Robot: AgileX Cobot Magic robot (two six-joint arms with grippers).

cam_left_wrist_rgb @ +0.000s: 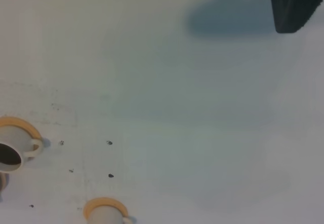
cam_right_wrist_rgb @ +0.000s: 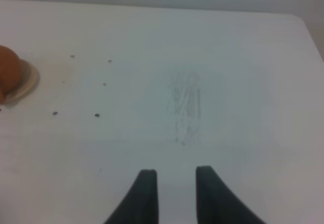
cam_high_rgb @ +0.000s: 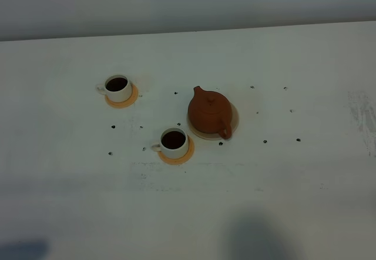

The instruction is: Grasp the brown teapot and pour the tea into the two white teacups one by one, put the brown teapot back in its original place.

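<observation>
The brown teapot (cam_high_rgb: 208, 113) sits upright on its original place, a pale cream disc (cam_high_rgb: 235, 117), right of the table's middle. The two white teacups, one at the back left (cam_high_rgb: 117, 87) and one nearer the front (cam_high_rgb: 174, 142), each hold dark tea. Neither arm shows in the exterior high view. In the right wrist view my right gripper (cam_right_wrist_rgb: 176, 176) hangs open over bare table, nothing between its fingers, with the teapot (cam_right_wrist_rgb: 9, 72) far off at the frame's edge. Of my left gripper only one dark finger (cam_left_wrist_rgb: 296, 6) shows, well away from the two teacups (cam_left_wrist_rgb: 12, 150) (cam_left_wrist_rgb: 106, 215).
Each cup stands on a small orange coaster (cam_high_rgb: 132, 98) (cam_high_rgb: 187, 155). Small dark specks dot the white table (cam_high_rgb: 294, 183) around the set. A scuffed patch (cam_right_wrist_rgb: 185, 107) marks the table ahead of the right gripper.
</observation>
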